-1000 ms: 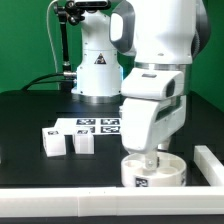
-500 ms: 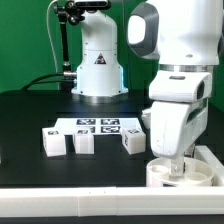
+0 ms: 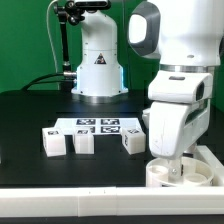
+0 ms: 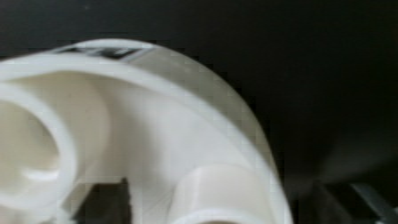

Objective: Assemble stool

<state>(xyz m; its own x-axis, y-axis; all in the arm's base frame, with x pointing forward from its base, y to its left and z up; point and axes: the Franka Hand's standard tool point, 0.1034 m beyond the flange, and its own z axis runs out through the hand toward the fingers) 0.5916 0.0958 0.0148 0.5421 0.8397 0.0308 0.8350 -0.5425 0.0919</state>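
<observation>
White seat (image 3: 160,178) beside edge rail (image 3: 213,160), pincer (image 3: 177,165) down in it, grip unclear

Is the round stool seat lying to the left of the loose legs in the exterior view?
No, the seat lies at the exterior view's right beneath the gripper, with the loose legs off to its left.

Probably a robotics lab: marker board (image 3: 97,125) (tagged), black table (image 3: 28,112).
</observation>
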